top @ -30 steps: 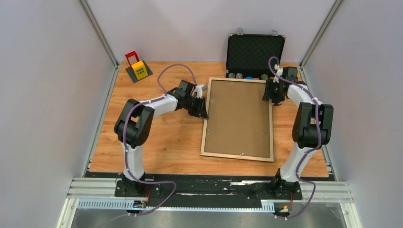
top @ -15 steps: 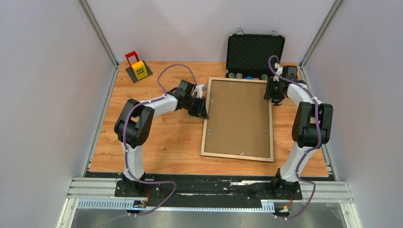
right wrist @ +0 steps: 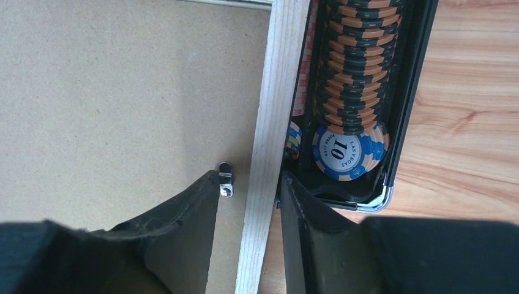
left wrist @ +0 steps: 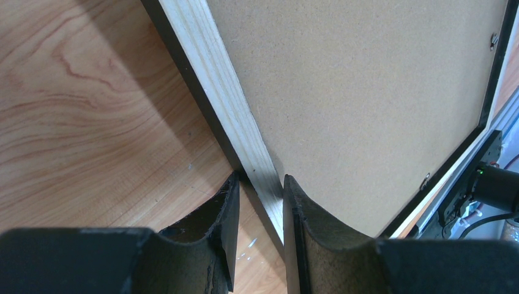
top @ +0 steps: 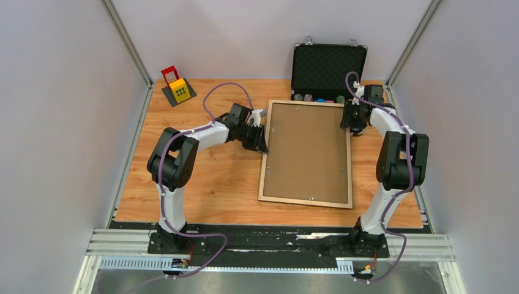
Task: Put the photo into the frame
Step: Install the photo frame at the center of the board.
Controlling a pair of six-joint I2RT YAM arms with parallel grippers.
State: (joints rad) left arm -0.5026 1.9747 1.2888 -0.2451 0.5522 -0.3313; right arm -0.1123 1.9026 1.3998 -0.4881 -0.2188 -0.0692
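So the frame [top: 306, 203] lies pale side up, right of the worktop's [top: 208, 184] middle. The brown backing board [top: 308, 153] fills it, so the photo's hidden, and my guess is it's underneath. The left gripper [top: 263, 144] is clamped on the left rail and hasn't budged. Near the far right corner the right gripper [top: 350, 125] just narrowed over the right rail, beside the chip case [top: 329, 67]. Its inner finger isn't touching yet, so no pinch. Looks like prep for pushing the metal clip toward the rail.
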